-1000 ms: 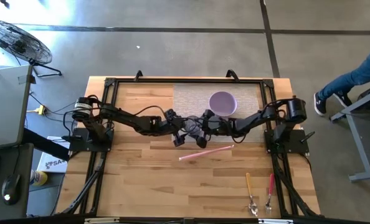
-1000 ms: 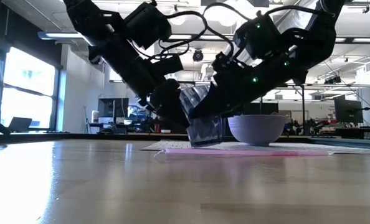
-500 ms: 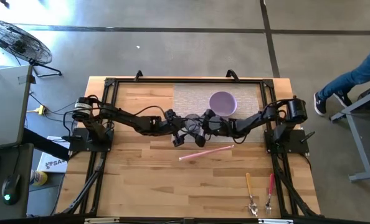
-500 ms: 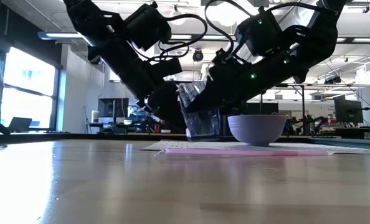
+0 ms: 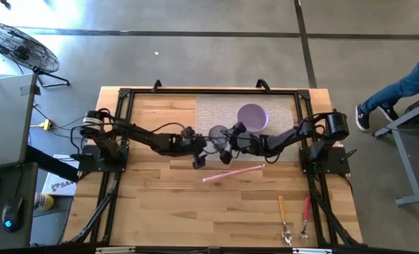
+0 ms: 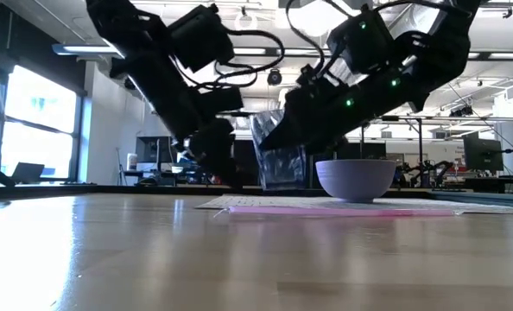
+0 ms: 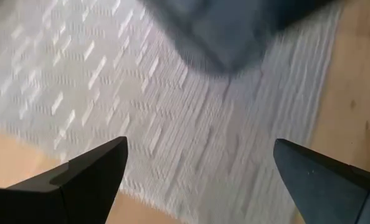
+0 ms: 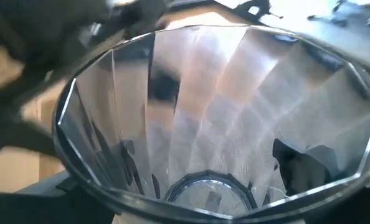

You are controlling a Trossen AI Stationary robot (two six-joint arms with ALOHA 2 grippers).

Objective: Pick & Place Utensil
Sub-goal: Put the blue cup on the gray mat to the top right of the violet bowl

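Your right gripper (image 5: 227, 143) grasps the upright clear glass (image 6: 278, 161) above the mat (image 5: 213, 109), left gripper (image 5: 197, 154) released beside it; the pink straw (image 5: 232, 173) lies unpicked mid-bench.

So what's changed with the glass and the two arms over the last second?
The right claw tipped the clear glass from leaning to upright, lifted it off the placemat and holds it. The left claw, open, backed away from it. The purple bowl, pink straw and two utensils stayed put.
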